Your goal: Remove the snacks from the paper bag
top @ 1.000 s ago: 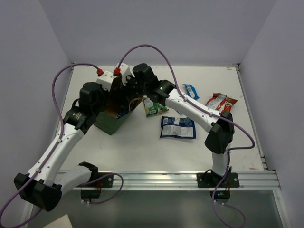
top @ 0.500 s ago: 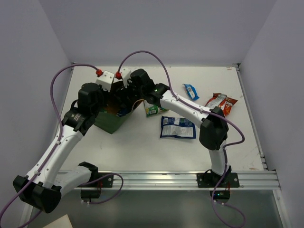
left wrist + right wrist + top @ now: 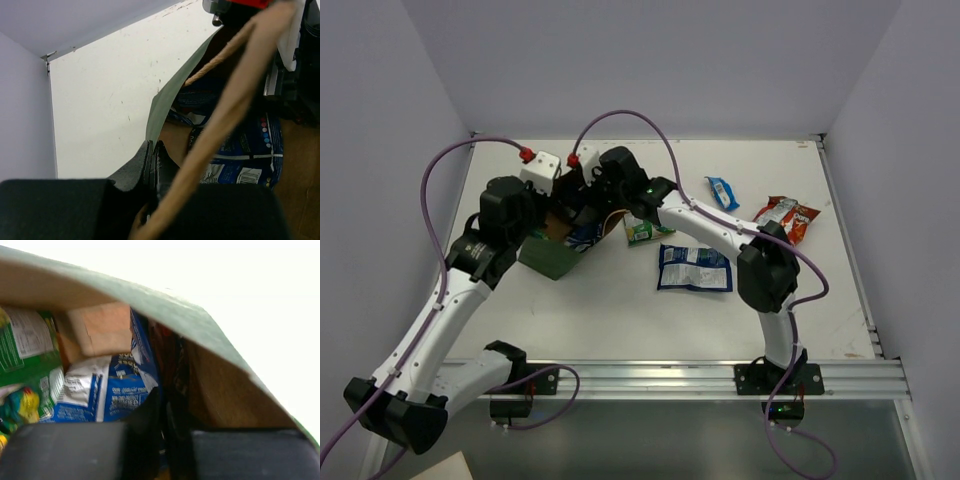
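Emptying under way, bag part unloaded.

**Paper bag**: dark green outside, brown inside. It stands upright, tilted, toward the far left corner of the tabletop, mouth facing up. A tan loop handle crosses the mouth.

**Left gripper**: clenched on the bag's green wall at the mouth, holding it lifted.

**Right gripper**: reached inside the mouth, jaws drawn close together. The tips are dark and blurred, so whether anything is pinched between them cannot be told.

**Inside the bag:**
- inner blue-and-white packet, touching or just beside the right gripper, on its left
- inner green packet, further left and apart from the jaws

**Out on the tabletop:**
- loose green packet, just beside the bag's mouth
- loose blue-and-white packet, near the middle
- small blue bar, toward the far edge
- red-orange chip bag, toward the right edge

**Step in hand, as judged:** taking hold of the inner blue-and-white packet.

**Next move calls for:** a sure pinch on the foil, then a draw up out through the mouth, with the left gripper's hold on the wall unbroken. Glossy foil may slip.
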